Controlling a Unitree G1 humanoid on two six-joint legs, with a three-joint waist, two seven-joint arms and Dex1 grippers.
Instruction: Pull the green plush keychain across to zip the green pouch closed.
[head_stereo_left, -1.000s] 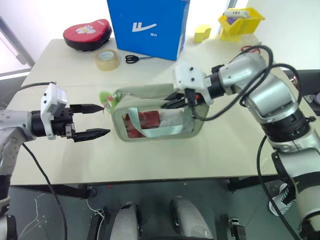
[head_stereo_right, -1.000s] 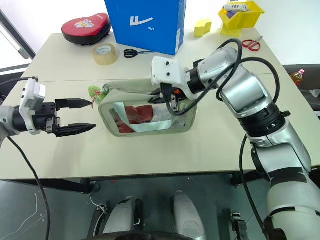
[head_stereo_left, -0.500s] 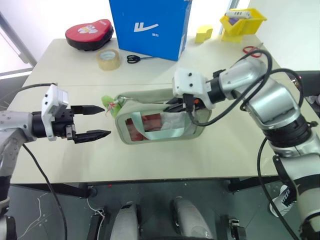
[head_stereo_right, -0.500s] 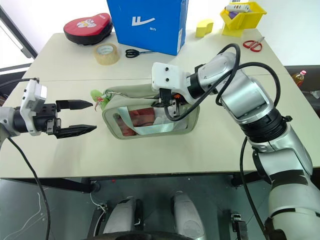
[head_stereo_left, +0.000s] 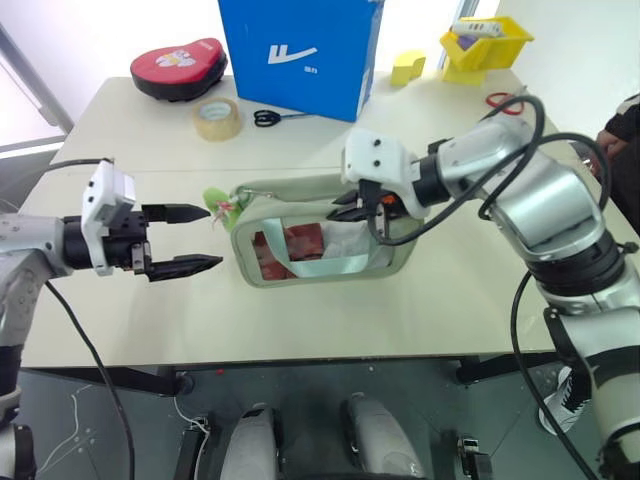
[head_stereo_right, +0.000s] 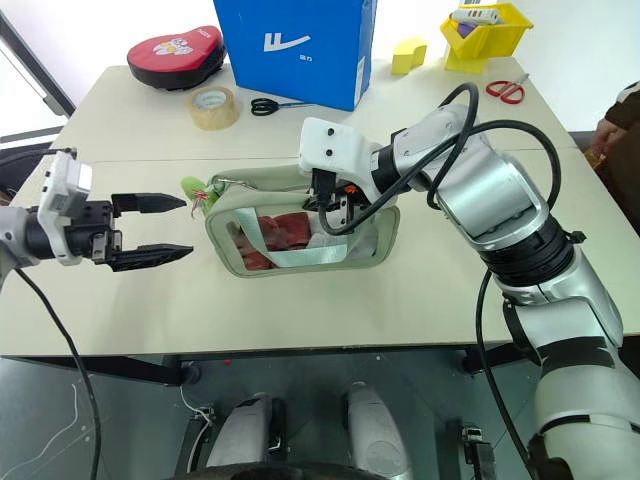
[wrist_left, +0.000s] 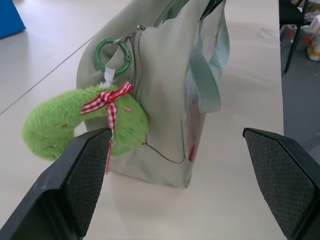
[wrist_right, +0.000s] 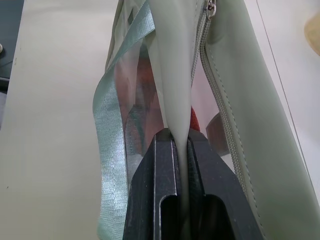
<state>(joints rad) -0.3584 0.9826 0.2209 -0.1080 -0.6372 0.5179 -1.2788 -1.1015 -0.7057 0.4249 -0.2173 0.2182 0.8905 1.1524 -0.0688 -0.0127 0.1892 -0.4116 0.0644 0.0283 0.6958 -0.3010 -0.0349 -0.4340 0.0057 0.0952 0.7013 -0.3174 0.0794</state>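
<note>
The green pouch (head_stereo_left: 318, 229) stands on its long edge near the middle of the surface (head_stereo_left: 300, 320), clear window toward the robot. The right gripper (wrist_right: 181, 145) has its fingers clamped together on the fabric of the pouch's upper edge at the pouch's right end, holding it steady. The green plush keychain (wrist_left: 82, 122) hangs off a green ring at the pouch's left end, resting against the end wall (a red-checked ribbon is tied around it). The left gripper (head_stereo_left: 190, 238) hovers just beside that end with its fingers wide apart; in the left wrist view one fingertip (wrist_left: 85, 175) sits right below the plush, the other well off to the side.

The step in hand looks like the reach for the charm: the pouch is anchored, the pull not yet begun. Next, the left fingers need to close around the plush, then draw it along the zip line toward the held end, while the right grip resists.
</note>
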